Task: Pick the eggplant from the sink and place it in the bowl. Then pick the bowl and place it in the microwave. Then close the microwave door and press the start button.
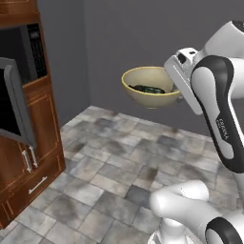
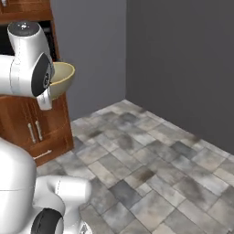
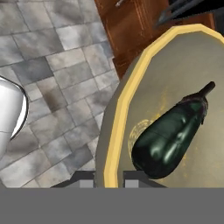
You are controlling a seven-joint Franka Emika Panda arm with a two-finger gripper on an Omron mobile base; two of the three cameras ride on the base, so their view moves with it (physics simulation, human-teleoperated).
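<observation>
The pale yellow-tan bowl [image 1: 151, 97] hangs in the air over the tiled floor, with the dark eggplant [image 1: 148, 89] lying inside it. My gripper [image 3: 109, 181] is shut on the bowl's near rim [image 3: 117, 113], one finger on each side of the wall. In the hand view the eggplant [image 3: 171, 135] lies on the speckled inside, stem pointing away. The microwave [image 1: 21, 50] sits in the wooden cabinet at the left, its door [image 1: 15, 102] swung open toward me, and the bowl is well to its right. From the right base view the bowl [image 2: 63, 80] peeks out behind my arm. The sink is out of view.
Wooden cabinet doors and a drawer [image 1: 35, 162] stand below the microwave. The black keypad panel [image 1: 35, 45] is on the microwave's right side. Grey walls [image 2: 183, 59] meet in a corner behind, with open tiled floor [image 1: 119, 157] between me and the cabinet.
</observation>
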